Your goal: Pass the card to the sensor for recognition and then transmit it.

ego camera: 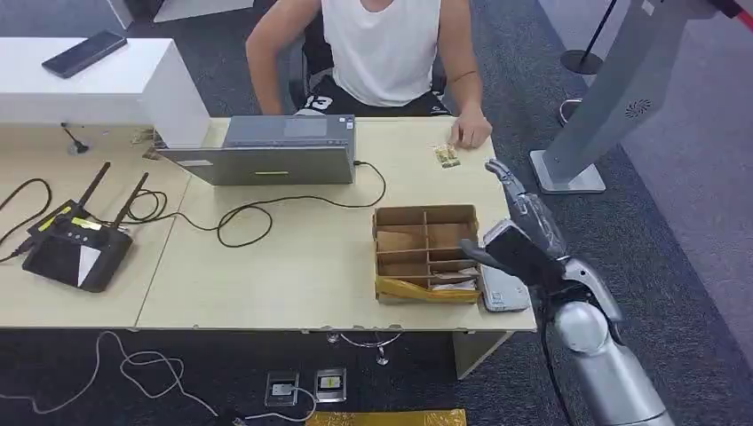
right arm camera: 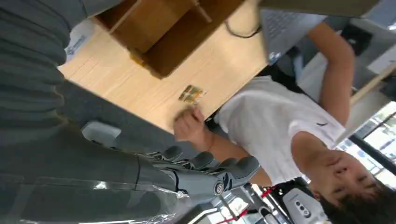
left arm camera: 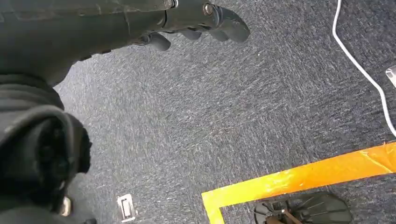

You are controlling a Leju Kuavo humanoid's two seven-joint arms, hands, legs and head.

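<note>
A small yellow-green card lies flat on the far right of the table, right beside a seated person's hand. My right hand is raised over the table's right edge with fingers stretched out, holding nothing. It hovers above a white flat sensor and is a good way short of the card. The right wrist view shows the right hand, with the card and the person's hand beyond it. My left hand hangs over the carpet, holding nothing.
A cardboard divider box sits just left of the sensor. A laptop with trailing cables, a black router and a phone lie further left. A grey kiosk stand rises on the floor to the right.
</note>
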